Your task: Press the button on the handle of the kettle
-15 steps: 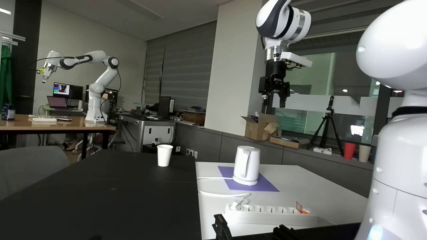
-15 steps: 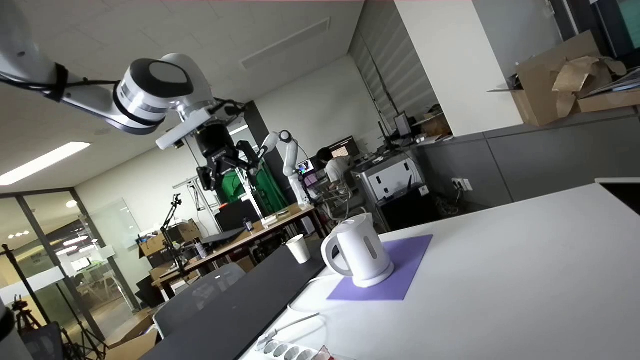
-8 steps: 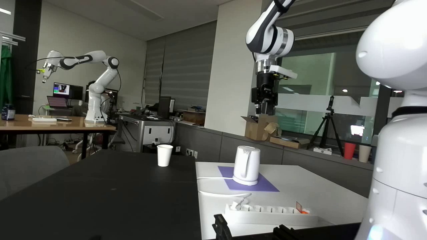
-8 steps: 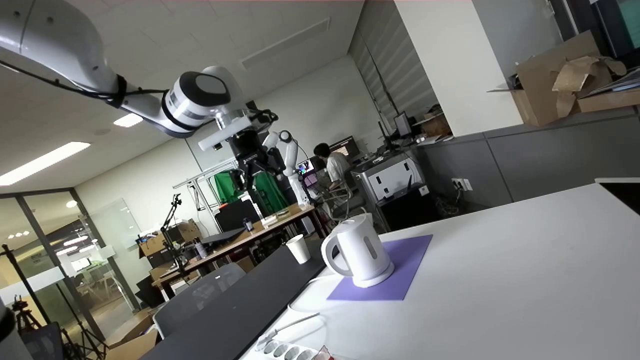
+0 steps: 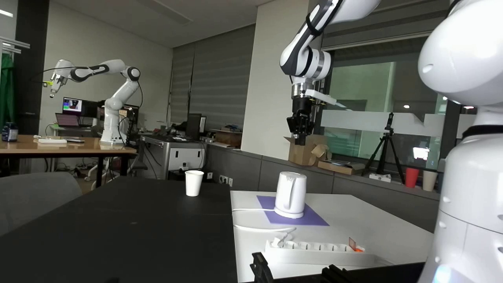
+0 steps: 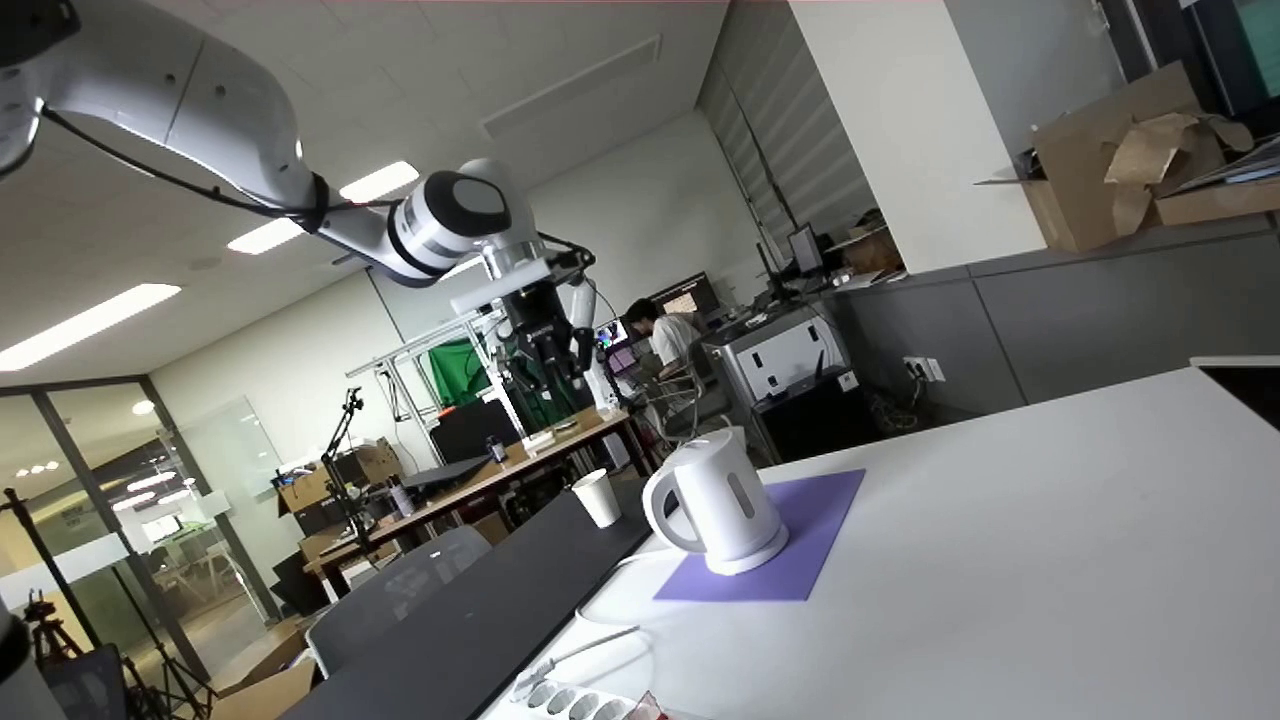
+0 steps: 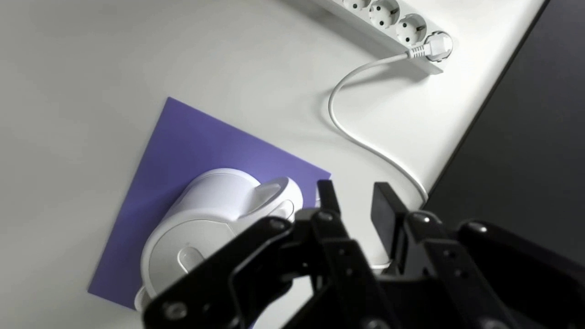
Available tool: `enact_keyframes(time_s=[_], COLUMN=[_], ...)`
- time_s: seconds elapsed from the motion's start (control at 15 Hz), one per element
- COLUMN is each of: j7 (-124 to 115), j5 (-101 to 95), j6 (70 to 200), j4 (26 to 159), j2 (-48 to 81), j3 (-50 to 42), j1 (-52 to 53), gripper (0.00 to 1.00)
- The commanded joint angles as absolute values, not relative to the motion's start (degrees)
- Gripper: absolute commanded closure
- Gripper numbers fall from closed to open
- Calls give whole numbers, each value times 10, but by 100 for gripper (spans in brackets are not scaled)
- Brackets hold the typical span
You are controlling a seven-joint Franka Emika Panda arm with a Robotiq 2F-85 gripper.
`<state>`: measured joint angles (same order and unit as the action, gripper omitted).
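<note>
Wrist view: the kettle (image 7: 196, 233) is seen upright below the hand (image 7: 354, 194) and to its left, set on a purple mat (image 7: 183, 132) on a white table (image 7: 91, 91); part of the kettle is covered by the hand. Its handle (image 7: 292, 192) is turned toward the fingers (image 7: 386, 205), and a rounded inset (image 7: 283, 209) is shown on it. The 2 fingertips (image 7: 327, 194) are parted by a moderate gap, through which the white table is seen. In both exterior views the hand is held by a white arm (image 6: 235, 115), higher than the kettle and well apart from it.

Beyond the fingertips in the wrist view, a power strip (image 7: 397, 22) is shown with 3 sockets (image 7: 384, 13) and a plug (image 7: 438, 46); from the plug a white cable (image 7: 358, 140) is led in a curve back toward the hand. To the right of the hand, a dark table (image 7: 525, 137) is placed just beside the white table. On it a white cup (image 5: 194, 184) is stood, lower than the hand, in both exterior views. Far behind the hand, in an exterior view, a person (image 6: 672, 340) is seen.
</note>
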<state>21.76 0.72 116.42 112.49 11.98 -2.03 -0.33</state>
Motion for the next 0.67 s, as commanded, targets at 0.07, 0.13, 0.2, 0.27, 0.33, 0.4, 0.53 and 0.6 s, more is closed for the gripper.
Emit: enact_keyframes(time_s=[0.07,0.13,0.2,0.27,0.33,0.4,0.53,0.6], j7=[220,216,213,211,211,209,216,216], j5=[36,39,41,44,47,49,39,41], j6=[1154,1163,1168,1175,1174,1172,1180,1180], j4=[1068,1066,1064,1063,1062,1060,1079,1078], j2=[177,184,191,197,203,208,199,203], j3=[-6,-5,-4,-3,-2,-1,0,1], j1=[-24,-27,-30,-32,-34,-36,-35,-36], gripper=[100,100,100,100,100,100,99,99])
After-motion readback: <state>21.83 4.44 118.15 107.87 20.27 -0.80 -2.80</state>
